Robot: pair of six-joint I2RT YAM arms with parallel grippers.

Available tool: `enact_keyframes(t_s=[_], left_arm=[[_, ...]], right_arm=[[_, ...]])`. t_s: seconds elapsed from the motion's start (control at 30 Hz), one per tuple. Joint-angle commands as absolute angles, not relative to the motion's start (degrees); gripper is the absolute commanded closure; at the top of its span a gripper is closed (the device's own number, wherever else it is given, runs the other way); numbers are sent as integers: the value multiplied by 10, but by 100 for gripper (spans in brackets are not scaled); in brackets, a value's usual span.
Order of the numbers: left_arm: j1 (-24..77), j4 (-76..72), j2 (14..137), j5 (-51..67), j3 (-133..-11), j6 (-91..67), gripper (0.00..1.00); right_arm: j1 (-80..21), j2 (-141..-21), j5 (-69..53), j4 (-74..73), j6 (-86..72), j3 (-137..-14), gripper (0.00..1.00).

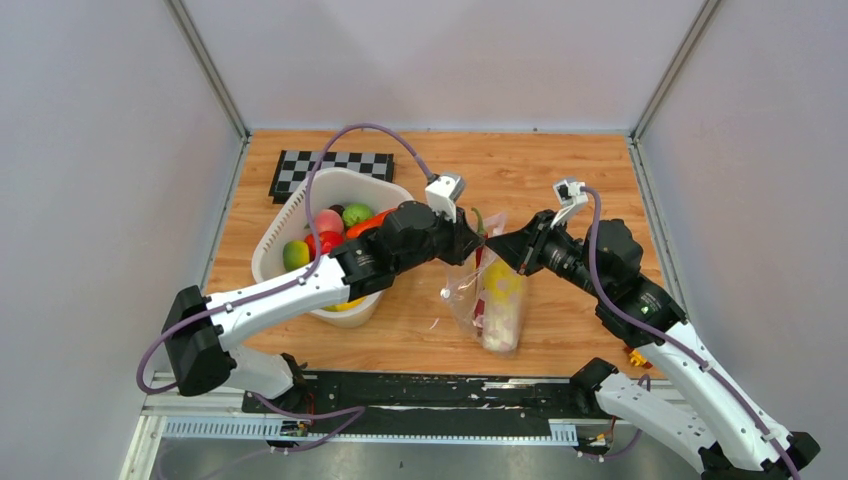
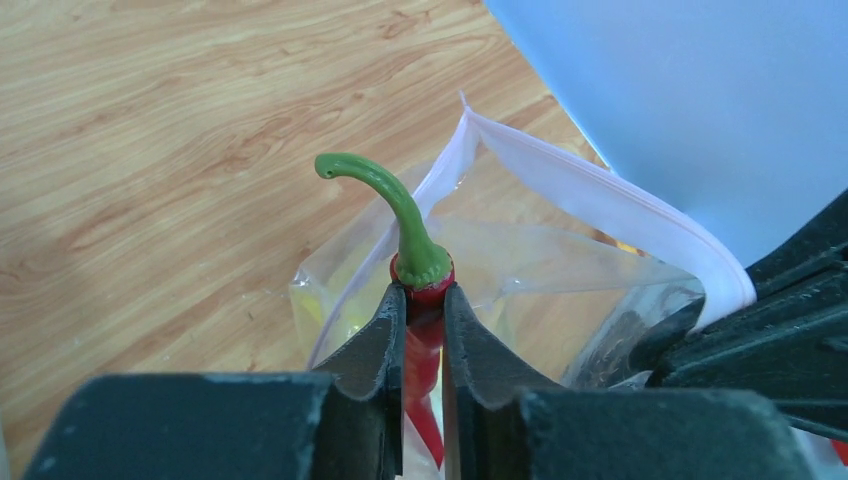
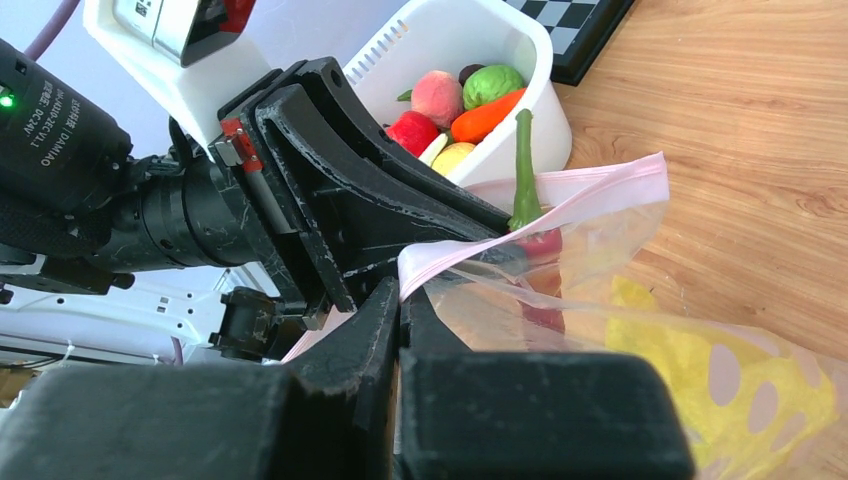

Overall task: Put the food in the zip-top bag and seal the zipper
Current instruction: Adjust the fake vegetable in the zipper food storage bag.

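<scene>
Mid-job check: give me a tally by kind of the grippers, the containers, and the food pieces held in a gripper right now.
Grippers: 2 (left gripper, right gripper)
Containers: 2 (white slotted plastic basket, clear pink-edged zip-top bag)
Food in a gripper: 1 (red toy chili with green stem, in the left gripper; the right pinches the bag's edge)
Total: 5

The only print I can read is in the right wrist view, on the black motor housing [image 3: 60, 130] of the left arm, back behind the left gripper [image 3: 505, 238]. White slanted letters there spell DAMIAO. A second white line beside them seems to hold a 24, but it is too small for me to be sure.
</scene>
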State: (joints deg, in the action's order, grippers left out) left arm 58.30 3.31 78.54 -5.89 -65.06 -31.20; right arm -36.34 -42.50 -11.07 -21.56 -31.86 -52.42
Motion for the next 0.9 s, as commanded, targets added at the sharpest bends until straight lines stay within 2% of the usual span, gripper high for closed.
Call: enact_keyframes(t_s=[0.0,0.27,0.6,0.87], left_arm=[[587,-38,765,-30,-638,-306,87],[587,34,762,19,-680,-248,100],[588,45,735,177,-654,-172,100],[586,112,786,152,-674,-190,100]], right_arm=[[-365,-422,-112,-183,-320,-532,99],[-366,-414,-96,-197,-314,-537,99],[-365,-405,-87,-193,-316,-530,99],[-365,-375,-93,-160,-318,-516,99]])
